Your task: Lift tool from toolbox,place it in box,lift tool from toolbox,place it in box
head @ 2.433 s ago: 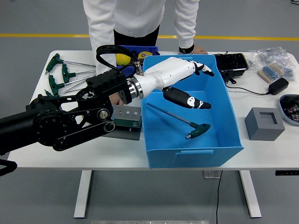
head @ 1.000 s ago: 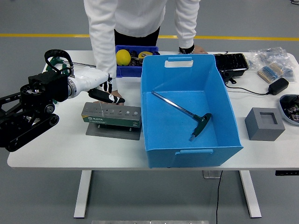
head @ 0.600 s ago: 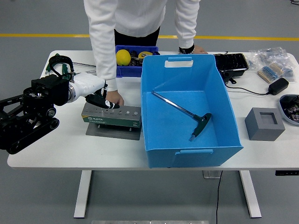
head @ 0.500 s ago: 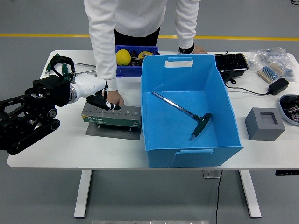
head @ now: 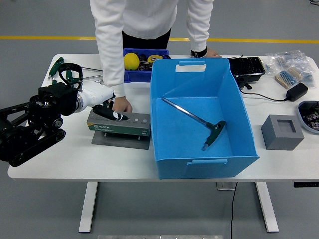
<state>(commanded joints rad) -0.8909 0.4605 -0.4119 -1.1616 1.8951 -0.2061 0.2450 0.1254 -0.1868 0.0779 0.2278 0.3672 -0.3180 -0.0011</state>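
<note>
A T-handle wrench [head: 214, 131] with a green-black grip lies on the floor of the big blue box [head: 204, 162]. The grey-green toolbox [head: 130, 126], a holder with a row of holes on top, stands left of the box on a grey plate. My left hand [head: 110, 109] is over the toolbox's left end, fingers relaxed and holding nothing; the thumb [head: 116, 116] touches or hovers just above its top. A person's hand [head: 123, 105] rests at the toolbox's back edge, right beside mine. More green T-handle tools [head: 61, 65] lie at the far left, partly hidden by my arm.
A small blue bin [head: 130, 74] with a yellow ball stands behind the toolbox. A black tray [head: 247, 67], a black adapter [head: 298, 91] with its cable, plastic bags [head: 291, 62] and a grey block [head: 282, 132] lie to the right. The person leans on the far edge.
My left arm has drawn back out of the blue box, leaving the wrench there. It swung left, then the hand came down over the toolbox's left end. The person's hand stayed at the toolbox.
</note>
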